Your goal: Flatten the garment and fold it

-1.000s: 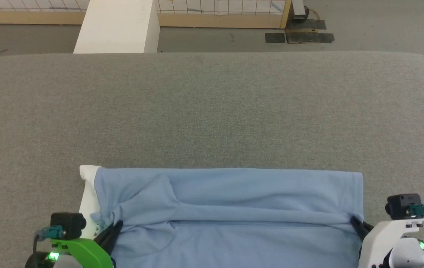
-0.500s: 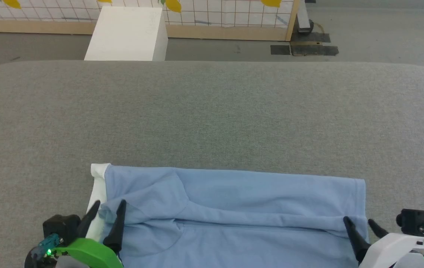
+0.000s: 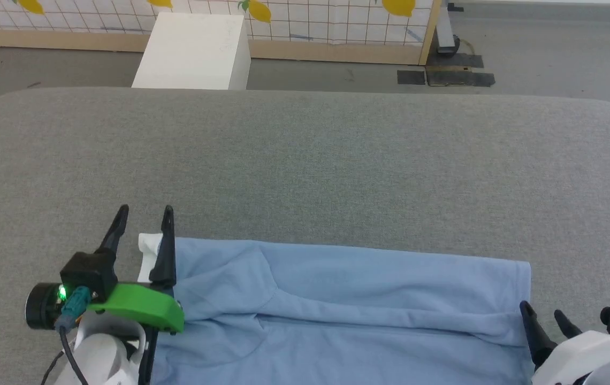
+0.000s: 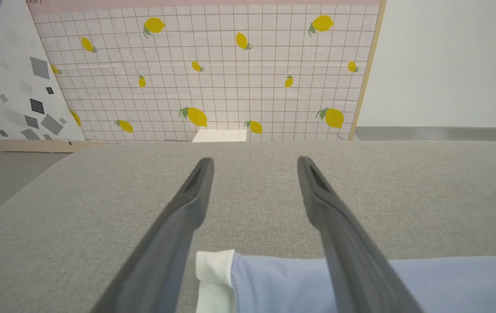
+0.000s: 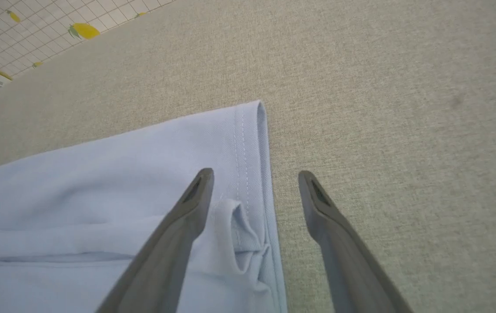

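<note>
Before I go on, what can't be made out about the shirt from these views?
- The garment, near part: cut off by the head view's bottom edge.
- Its white collar: partly behind the left claw and green mount, head view.
- Bunched hem fold: partly under a right claw finger, right wrist view.
- Whether either claw touches cloth: left doesn't, right unclear.

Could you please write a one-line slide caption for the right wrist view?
Right gripper, jaws open, straddling the hemmed edge of the light blue garment on the grey fabric surface.
</note>
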### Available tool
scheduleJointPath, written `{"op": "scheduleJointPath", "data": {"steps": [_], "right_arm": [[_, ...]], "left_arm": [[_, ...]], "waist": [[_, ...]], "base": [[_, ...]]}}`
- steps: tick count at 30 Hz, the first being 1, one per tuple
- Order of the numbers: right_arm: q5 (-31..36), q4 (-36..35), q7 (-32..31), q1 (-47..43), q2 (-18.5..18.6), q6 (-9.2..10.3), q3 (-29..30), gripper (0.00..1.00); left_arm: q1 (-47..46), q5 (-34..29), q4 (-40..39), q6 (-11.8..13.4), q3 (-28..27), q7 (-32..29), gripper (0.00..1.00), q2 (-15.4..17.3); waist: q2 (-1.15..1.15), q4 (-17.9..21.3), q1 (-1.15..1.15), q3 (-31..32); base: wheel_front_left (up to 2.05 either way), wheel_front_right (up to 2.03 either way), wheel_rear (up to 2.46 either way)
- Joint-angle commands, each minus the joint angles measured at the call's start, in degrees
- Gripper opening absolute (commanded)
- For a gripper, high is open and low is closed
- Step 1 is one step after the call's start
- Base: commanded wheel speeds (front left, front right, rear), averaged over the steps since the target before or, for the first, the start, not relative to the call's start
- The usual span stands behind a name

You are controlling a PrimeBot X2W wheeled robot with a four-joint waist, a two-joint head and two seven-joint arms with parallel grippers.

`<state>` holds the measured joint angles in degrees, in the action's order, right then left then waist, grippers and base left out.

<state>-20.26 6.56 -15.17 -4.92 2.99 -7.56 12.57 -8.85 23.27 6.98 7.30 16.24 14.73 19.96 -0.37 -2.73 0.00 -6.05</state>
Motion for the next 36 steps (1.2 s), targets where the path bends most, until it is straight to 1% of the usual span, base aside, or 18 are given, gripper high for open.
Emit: {"op": "scheduleJointPath", "data": {"steps": [1,6,10,12,15,17,18,19,20,23,26,29,33,36], "right_arm": [[-0.48,1.72,-0.64,1.34,-0.11,0.08,0.21,1.00],[-1.79,9.29,-4.13,4.15,-0.11,0.08,0.45,1.00],[-1.68,14.41,-6.13,6.03,-0.11,0.08,-1.15,1.00],[-1.30,16.32,-8.12,6.26,-0.11,0.08,-2.30,1.00],[-1.31,17.58,-12.85,5.49,-0.11,0.08,-4.60,1.00],[-1.52,17.13,-15.69,4.64,-0.11,0.08,-5.75,0.44],[-1.51,16.59,-16.55,4.28,-0.11,0.08,-6.14,0.35],[-1.28,15.71,-17.30,3.84,-0.11,0.08,-6.36,0.07],[-1.09,14.87,-17.64,3.51,-0.11,0.08,-6.34,0.00],[-0.75,11.43,-18.12,2.54,-0.11,0.08,-6.28,0.00],[-0.29,7.75,-17.11,2.14,-0.11,0.08,-5.73,0.00],[0.78,4.80,-15.72,2.18,-0.11,0.08,-3.78,0.00],[3.37,1.79,-14.16,2.58,-0.11,0.08,1.47,0.00],[7.03,0.32,-13.82,3.27,-0.11,0.08,7.08,0.00]], "left_arm": [[-0.88,-0.97,-0.11,-0.41,-1.33,0.25,1.00,-1.00],[-1.20,-3.37,0.54,-2.36,-5.34,0.26,1.00,-4.09],[-1.43,-5.29,1.52,-4.16,-7.02,0.26,1.00,-5.99],[-1.46,-6.12,2.26,-5.01,-7.51,0.26,1.00,-6.69],[-1.23,-7.04,3.01,-6.01,-8.47,0.26,1.00,-7.68],[-1.06,-7.52,3.44,-6.61,-9.04,0.27,1.00,-8.15],[-0.98,-7.73,3.61,-6.85,-9.29,0.27,1.00,-8.32],[-0.87,-7.93,3.79,-7.11,-9.62,0.27,1.00,-8.53],[-0.78,-8.09,3.92,-7.32,-9.88,0.27,1.00,-8.69],[-0.53,-8.65,4.24,-7.96,-10.65,0.27,1.00,-9.19],[-0.42,-9.13,4.43,-8.46,-11.37,0.27,1.00,-9.69],[-0.43,-9.53,4.57,-8.80,-12.01,0.27,1.00,-10.17],[-0.50,-10.06,4.58,-9.22,-12.78,0.27,1.00,-10.76],[-0.54,-10.41,4.57,-9.56,-13.32,0.27,1.00,-11.12]], "waist": [[0.37,0.12,0.00,-0.02],[0.37,0.53,0.00,-0.17],[0.37,0.53,0.00,-0.26],[0.37,0.48,0.00,-0.24],[0.37,0.32,0.00,-0.05],[0.37,0.23,0.00,0.10],[0.37,0.21,0.00,0.17],[0.37,0.22,0.00,0.23],[0.37,0.24,0.00,0.26],[0.37,0.35,0.00,0.36],[0.37,0.46,0.00,0.28],[0.37,0.54,0.00,0.20],[0.37,0.54,0.00,-0.03],[0.37,0.47,0.00,-0.30]], "base": [[0.00,0.00,0.00],[0.00,0.00,0.00],[0.00,0.00,0.00],[0.00,0.00,0.00],[0.00,0.00,0.00],[0.00,0.00,0.00],[0.00,0.00,0.00],[0.00,0.00,0.00],[0.00,0.00,0.00],[0.00,0.00,0.00],[0.00,0.00,0.00],[0.00,0.00,0.00],[0.00,0.00,0.00],[0.00,0.00,0.00]]}}
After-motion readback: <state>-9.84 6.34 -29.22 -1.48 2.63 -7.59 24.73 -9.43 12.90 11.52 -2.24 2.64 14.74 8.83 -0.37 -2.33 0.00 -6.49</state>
